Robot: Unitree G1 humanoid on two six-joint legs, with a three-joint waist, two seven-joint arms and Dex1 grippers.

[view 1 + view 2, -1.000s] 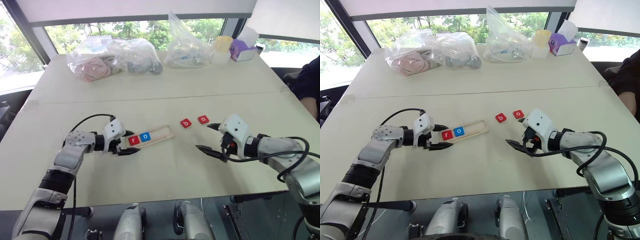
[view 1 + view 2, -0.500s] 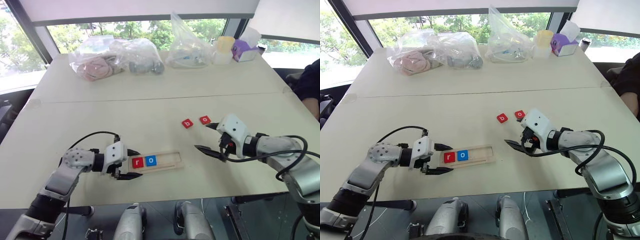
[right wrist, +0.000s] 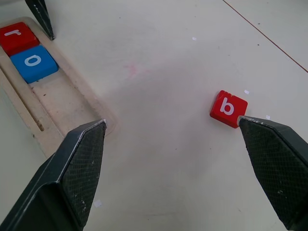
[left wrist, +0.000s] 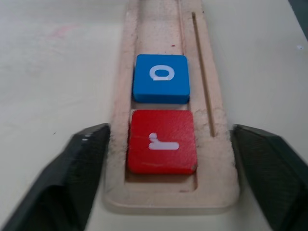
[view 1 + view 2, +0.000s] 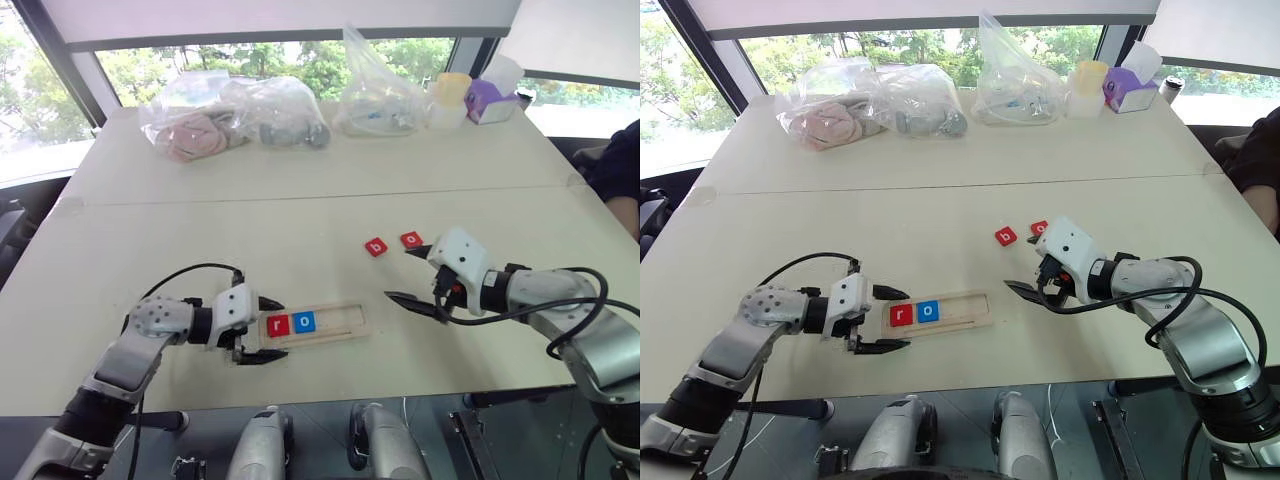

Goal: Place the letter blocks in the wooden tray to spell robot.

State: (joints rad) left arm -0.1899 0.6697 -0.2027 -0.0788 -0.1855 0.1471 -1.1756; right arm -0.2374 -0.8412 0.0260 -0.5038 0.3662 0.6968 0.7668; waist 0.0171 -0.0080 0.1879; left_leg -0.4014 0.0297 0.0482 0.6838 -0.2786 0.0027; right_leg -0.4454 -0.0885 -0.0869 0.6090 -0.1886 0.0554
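The wooden tray (image 5: 338,322) lies near the table's front edge. A red "r" block (image 5: 277,325) and a blue "o" block (image 5: 304,321) sit at its left end. My left gripper (image 5: 284,328) is open, with one finger on each side of that end and small gaps showing in the left wrist view. A red "b" block (image 5: 375,247) and a red "o" block (image 5: 411,240) lie loose on the table, to the right of the tray and farther back. My right gripper (image 5: 398,272) hangs open between them and the tray's right end, holding nothing.
Three clear plastic bags (image 5: 190,125) of items, a yellow cup (image 5: 447,98) and a purple tissue box (image 5: 490,98) stand along the far edge. A person's dark sleeve (image 5: 615,160) shows at the right. A seam (image 5: 300,195) crosses the table.
My left gripper drew the tray back toward the front edge and turned it square to that edge. Its fingers now stand off the tray's sides. The right gripper moved a little to the left.
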